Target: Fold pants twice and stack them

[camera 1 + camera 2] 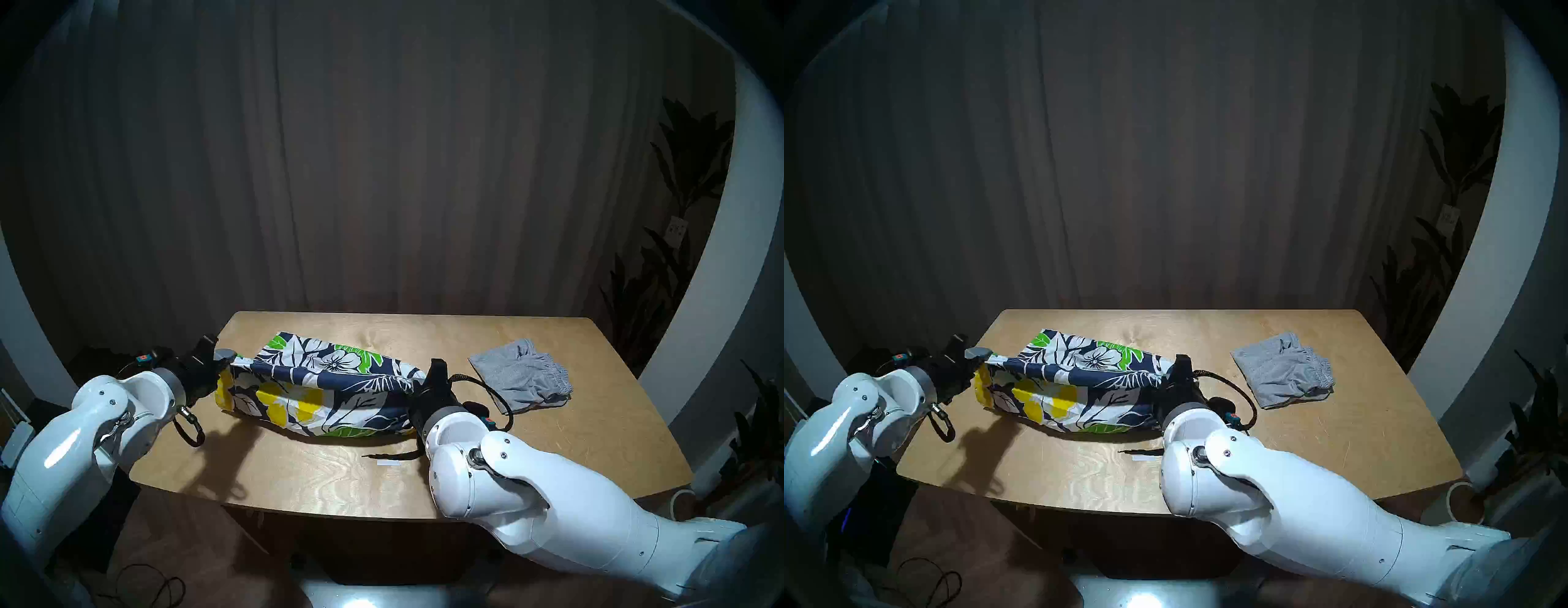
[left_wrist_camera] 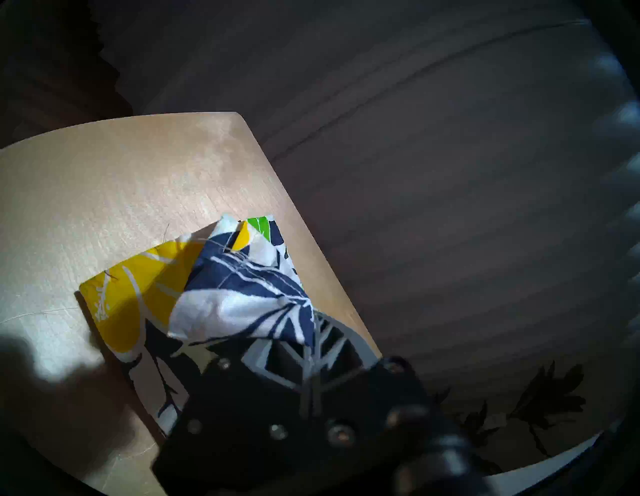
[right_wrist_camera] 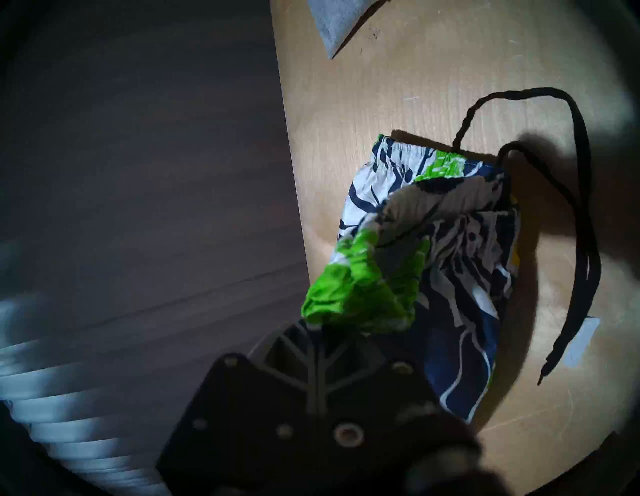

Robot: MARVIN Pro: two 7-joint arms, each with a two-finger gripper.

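From the head, the floral shorts hang in a soft printed fold over the pale plywood table, stretched between left gripper and right gripper, with the crumpled grey shorts further right before a dark pleated curtain. Left wrist: ribbed fingers clamped tight on a navy-and-white corner. Right wrist: jaws pinched on bunched green waistband, dark drawstring trailing across the wood.

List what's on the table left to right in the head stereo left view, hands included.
left hand pinching one end → floral shorts stretched between both hands → right hand gripping the other end → grey shorts, lying apart near the table's right side.
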